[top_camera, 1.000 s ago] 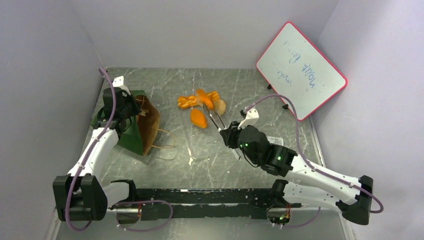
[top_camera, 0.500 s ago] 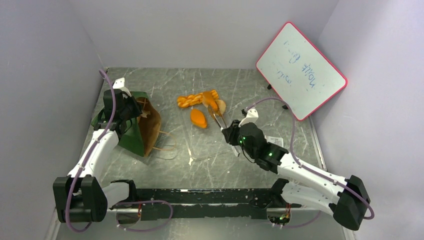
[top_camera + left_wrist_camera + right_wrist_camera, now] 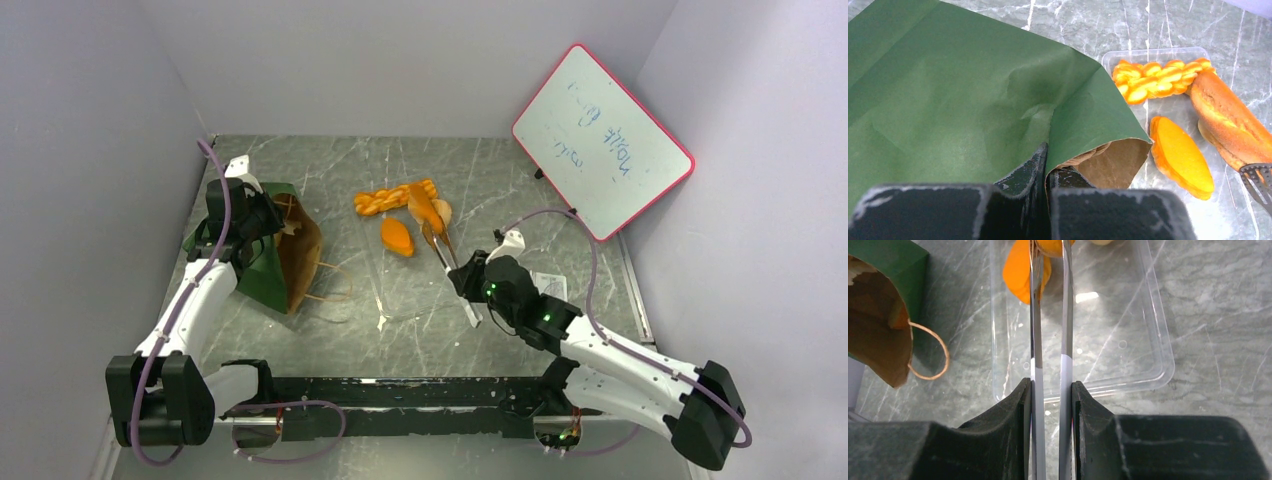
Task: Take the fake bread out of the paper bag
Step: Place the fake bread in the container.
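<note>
Right claw (image 3: 1050,390): standing narrowly open and clamping the two blades of a pair of slim metal tongs (image 3: 1066,315) between its black fingers, low over the grey-green marbled tabletop (image 3: 500,170). The blades are running forward over a clear plastic tray (image 3: 1158,340), and their tips are reaching a long orange-tan toy roll (image 3: 425,212); whether they are pinching it cannot be told.

Left claw (image 3: 1048,170): closing fully on the folded rim of the small paper bag (image 3: 948,90), dark green outside and brown kraft inside. The bag is tilting at the left of the tabletop, its mouth opening toward the tray, and a thin tan loop handle (image 3: 944,357) is hanging from its lip.

Fake bread, all lying out of the bag in the tray:
- flat oval orange roll (image 3: 1180,157), sitting nearest the bag's mouth;
- the long roll, lying just beside it, with a pale round bun (image 3: 441,212) touching it;
- braided orange loaf (image 3: 1158,80), lying farthest back.

Red-framed whiteboard (image 3: 600,140): leaning at the far right, well apart from the tray.
</note>
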